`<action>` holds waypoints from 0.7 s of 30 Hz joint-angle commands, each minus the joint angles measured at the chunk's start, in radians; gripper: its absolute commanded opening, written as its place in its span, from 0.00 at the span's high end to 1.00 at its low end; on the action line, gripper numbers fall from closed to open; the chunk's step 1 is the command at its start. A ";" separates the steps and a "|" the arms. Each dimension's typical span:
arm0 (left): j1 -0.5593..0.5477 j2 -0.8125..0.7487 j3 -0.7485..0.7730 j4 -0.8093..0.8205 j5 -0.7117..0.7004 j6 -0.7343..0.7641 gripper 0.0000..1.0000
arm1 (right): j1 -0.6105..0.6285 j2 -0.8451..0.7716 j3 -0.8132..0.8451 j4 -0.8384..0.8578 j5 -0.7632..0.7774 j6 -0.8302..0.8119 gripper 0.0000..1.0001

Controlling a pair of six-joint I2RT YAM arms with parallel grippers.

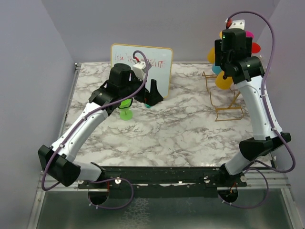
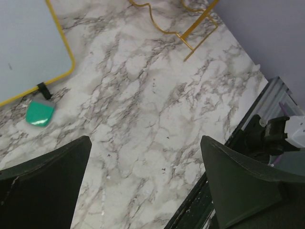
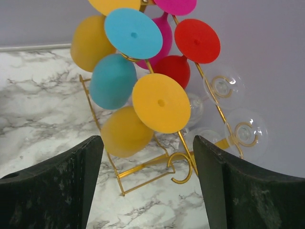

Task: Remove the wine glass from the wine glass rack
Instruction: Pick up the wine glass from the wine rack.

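A tall gold wine glass rack [image 3: 187,151] stands upright on the marble table [image 1: 181,133], hung with coloured and clear glasses. Low on the rack's front, a yellow wine glass [image 3: 161,102] hangs slanted, its round foot facing the right claw [image 3: 147,143] and its bowl pointing down and away. That claw faces the rack, fingers apart, gripping nothing. Well left of the rack, the left claw [image 2: 145,139] hangs wide apart over the table, near an upright green glass [image 1: 126,113].

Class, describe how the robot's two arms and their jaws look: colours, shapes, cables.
Both the left arm and right arm have white tubular links joined by black joints. A thin purple cable runs along each. The jaws are black, broad and wedge-shaped.
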 commanded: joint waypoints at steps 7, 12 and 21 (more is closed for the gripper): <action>-0.036 -0.021 -0.065 0.111 0.050 -0.032 0.01 | -0.105 0.083 0.042 -0.083 -0.082 0.012 0.29; -0.036 -0.034 -0.074 0.113 0.033 -0.024 0.01 | -0.113 0.079 0.004 -0.040 -0.100 0.009 0.34; -0.036 -0.045 -0.076 0.113 0.017 -0.023 0.01 | -0.113 0.083 -0.047 0.040 -0.122 -0.090 0.45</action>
